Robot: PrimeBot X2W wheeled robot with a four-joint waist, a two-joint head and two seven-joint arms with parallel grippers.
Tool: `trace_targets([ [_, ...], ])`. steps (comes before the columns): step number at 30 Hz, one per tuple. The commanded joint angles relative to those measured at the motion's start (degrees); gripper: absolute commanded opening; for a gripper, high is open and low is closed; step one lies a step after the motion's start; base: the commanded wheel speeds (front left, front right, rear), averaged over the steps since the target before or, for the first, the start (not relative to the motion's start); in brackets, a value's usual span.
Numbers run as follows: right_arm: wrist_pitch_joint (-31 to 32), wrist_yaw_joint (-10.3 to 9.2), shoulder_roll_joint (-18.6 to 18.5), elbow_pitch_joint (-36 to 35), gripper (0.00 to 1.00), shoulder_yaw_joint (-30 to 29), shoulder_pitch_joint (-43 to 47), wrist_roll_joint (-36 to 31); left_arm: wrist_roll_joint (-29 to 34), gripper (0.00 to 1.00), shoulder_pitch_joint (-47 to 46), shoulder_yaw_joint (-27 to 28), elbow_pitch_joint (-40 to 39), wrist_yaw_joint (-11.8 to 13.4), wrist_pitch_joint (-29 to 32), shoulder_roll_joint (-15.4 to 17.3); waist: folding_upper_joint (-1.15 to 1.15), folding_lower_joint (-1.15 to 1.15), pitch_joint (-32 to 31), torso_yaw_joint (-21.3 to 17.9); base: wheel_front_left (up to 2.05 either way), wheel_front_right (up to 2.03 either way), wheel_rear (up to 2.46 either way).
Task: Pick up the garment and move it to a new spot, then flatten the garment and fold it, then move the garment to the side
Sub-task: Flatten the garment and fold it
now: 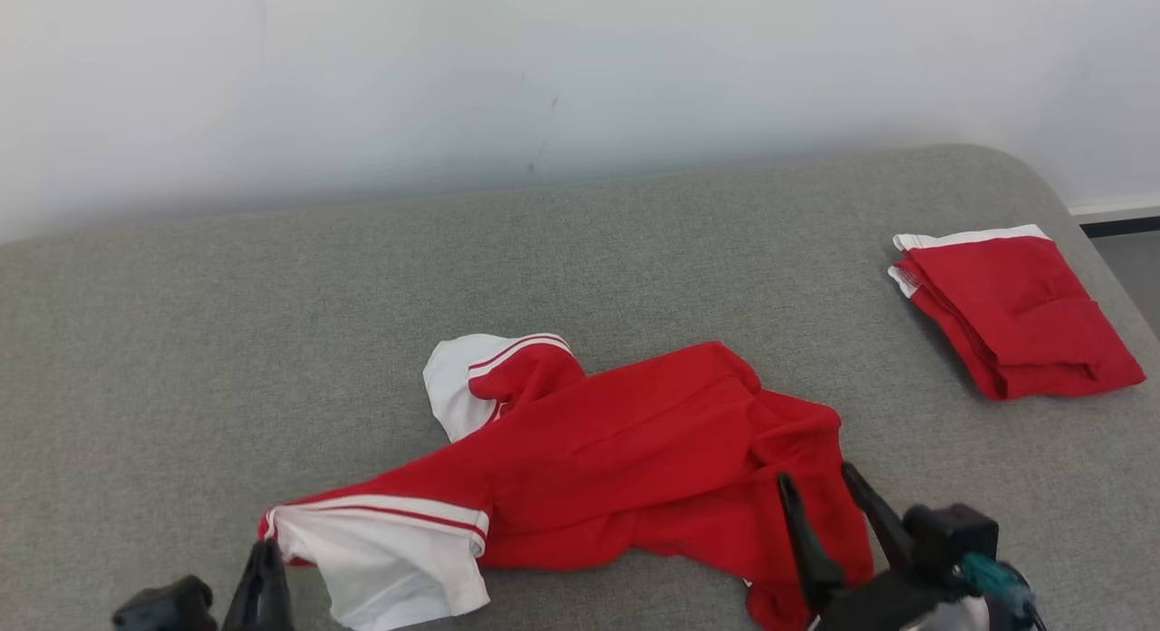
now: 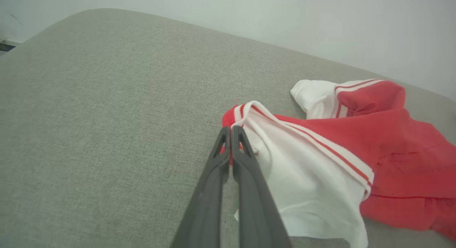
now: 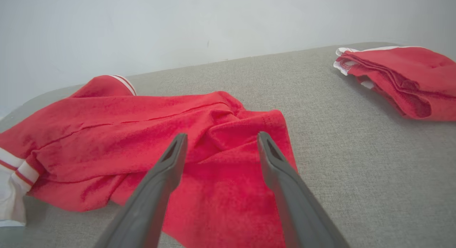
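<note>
A crumpled red garment (image 1: 634,450) with white sleeves trimmed in red stripes lies on the grey fabric surface (image 1: 227,341) near its front edge. My left gripper (image 1: 265,548) is shut, its tips pinching the red cuff edge of the nearer white sleeve (image 2: 302,169) at the garment's left end; in the left wrist view the left gripper (image 2: 230,131) has red cloth at its tips. My right gripper (image 1: 816,474) stands open over the garment's right end, and in the right wrist view the right gripper (image 3: 222,135) straddles bunched red folds (image 3: 228,134) without holding them.
A second red garment (image 1: 1015,314), folded with a white edge, lies at the far right of the surface (image 3: 402,80). A pale wall (image 1: 544,69) rises behind. The surface's rounded right corner drops to the floor (image 1: 1133,259).
</note>
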Motion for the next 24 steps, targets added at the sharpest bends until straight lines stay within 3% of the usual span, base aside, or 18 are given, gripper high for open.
trace_targets([
  [1, 0.57, -0.14, 0.01, -0.35, 1.00, -0.01, -1.61, -1.05, 0.33, 1.00, -1.21, -0.58, 3.33, -0.84, -0.85, -0.77, 0.00, 0.00, 0.10, -0.02, 0.00, 0.00, 0.00],
  [8, 8.94, -0.14, 0.00, -1.47, 1.00, -2.64, -7.65, -4.09, -0.06, 1.00, -1.70, -0.39, 14.32, -2.60, -6.00, -3.07, 0.00, 0.00, 0.05, 0.59, 0.00, 0.00, 0.00],
  [13, 19.57, -0.14, 0.02, -0.18, 1.00, -9.06, -11.47, -6.09, -0.10, 1.00, -1.94, -0.65, 15.31, -3.92, -9.02, -4.41, 0.00, 0.00, -0.06, 3.16, 0.00, 0.00, 0.00],
  [24, 34.48, -0.14, 0.00, 9.06, 1.00, -17.98, -17.68, -9.53, 0.30, 1.00, -3.43, -2.78, 15.23, -5.29, -10.00, -6.12, 0.00, 0.00, 0.67, 7.47, 0.00, 0.00, 0.00],
])
